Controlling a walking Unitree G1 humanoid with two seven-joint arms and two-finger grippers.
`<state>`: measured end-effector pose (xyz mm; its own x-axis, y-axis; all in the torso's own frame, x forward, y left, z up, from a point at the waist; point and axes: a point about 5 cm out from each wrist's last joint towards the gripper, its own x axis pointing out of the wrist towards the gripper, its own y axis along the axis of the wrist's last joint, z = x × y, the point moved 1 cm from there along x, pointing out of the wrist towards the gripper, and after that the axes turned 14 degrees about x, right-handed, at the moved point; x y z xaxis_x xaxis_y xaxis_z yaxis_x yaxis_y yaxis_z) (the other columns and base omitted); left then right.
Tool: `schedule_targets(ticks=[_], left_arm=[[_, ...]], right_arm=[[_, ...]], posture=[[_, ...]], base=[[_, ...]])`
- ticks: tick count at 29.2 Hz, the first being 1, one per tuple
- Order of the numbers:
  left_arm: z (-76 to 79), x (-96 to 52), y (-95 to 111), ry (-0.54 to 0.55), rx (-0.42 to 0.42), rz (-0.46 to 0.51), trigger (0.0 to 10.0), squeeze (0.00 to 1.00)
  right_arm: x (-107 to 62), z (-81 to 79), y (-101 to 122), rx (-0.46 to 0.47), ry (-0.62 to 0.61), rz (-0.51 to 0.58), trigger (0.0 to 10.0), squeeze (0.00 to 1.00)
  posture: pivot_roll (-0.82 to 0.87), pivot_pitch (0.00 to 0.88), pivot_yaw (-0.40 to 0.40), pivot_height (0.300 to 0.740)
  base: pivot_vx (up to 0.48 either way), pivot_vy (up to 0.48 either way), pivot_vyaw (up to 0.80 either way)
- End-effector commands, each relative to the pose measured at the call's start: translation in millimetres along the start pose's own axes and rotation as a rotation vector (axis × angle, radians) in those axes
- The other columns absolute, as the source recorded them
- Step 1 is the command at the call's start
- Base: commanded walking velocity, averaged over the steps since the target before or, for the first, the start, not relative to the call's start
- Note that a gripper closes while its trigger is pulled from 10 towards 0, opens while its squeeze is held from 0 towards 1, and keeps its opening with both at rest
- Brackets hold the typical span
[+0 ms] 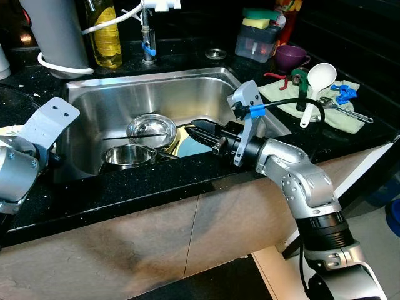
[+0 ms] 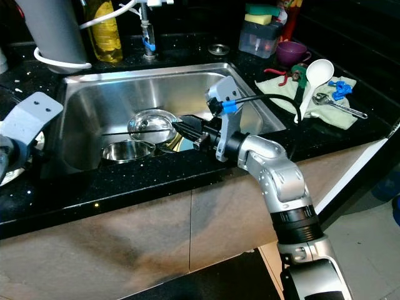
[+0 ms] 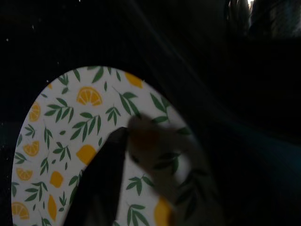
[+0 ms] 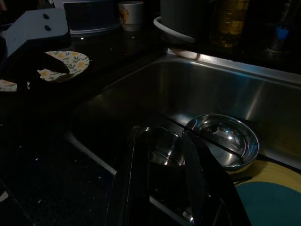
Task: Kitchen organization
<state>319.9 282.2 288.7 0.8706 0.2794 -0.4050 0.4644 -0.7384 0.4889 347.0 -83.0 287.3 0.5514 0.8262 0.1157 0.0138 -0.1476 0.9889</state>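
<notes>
The stainless steel sink [image 1: 94, 112] was set into a black speckled worktop [image 1: 156, 187], and it serves here as the landmark. Inside the sink, toward its front wall, a small steel pot [image 1: 127, 156] sat beside a shallow steel bowl [image 1: 152, 130], the bowl lying just behind it. A plate with a teal centre and yellow rim [image 1: 190, 147] lay in the sink's front right part, partly hidden by the arm.

The right gripper [image 1: 199, 131] reached in over the sink's front right edge, low above the teal plate and pointing toward the bowl and pot. In the right wrist view its two black fingers [image 4: 136, 179] stood a little apart with nothing between them; the pot appeared beyond the gap.

The left gripper [image 3: 101, 183] was on the worktop to the left of the sink, over a white plate printed with lemons and green leaves [image 3: 61, 141]. Its dark fingers were blurred, so it could not be told how far open they were or whether they touched the plate.

Behind the sink stood a yellow bottle [image 1: 107, 34] and a faucet [image 1: 147, 44]. To the right of the sink a pale green cloth [image 1: 347, 119] carried a white ladle [image 1: 317, 84], and a purple cup [image 1: 291, 56] stood behind it.
</notes>
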Motion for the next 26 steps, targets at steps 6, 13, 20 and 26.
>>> schedule_targets(ticks=[6,13,20,26], left_arm=[[6.9,3.7,-4.7,-0.034,-0.049,-0.023,0.0,0.0],[7.4,3.8,4.5,-0.03,-0.076,0.022,0.0,0.0],[1.6,0.7,31.5,0.01,-0.102,0.179,0.0,0.0],[-5.6,-7.9,61.5,0.083,-0.086,0.389,0.0,0.0]], right_arm=[[-3.5,0.2,-0.6,0.002,-0.004,0.005,10.0,0.0],[-4.2,1.4,0.0,0.001,-0.01,0.009,10.0,0.0],[-5.0,4.0,1.8,0.003,-0.024,0.018,10.0,0.0],[-4.9,4.6,2.4,0.003,-0.031,0.025,10.0,0.0]], posture=[[0.02,0.173,-0.048,0.74],[0.02,0.168,-0.047,0.74],[0.02,0.176,-0.047,0.74],[0.02,0.176,-0.046,0.74]], base=[[0.0,0.0,0.0],[0.0,0.0,0.0],[0.0,0.0,0.0],[0.0,0.0,0.0]])
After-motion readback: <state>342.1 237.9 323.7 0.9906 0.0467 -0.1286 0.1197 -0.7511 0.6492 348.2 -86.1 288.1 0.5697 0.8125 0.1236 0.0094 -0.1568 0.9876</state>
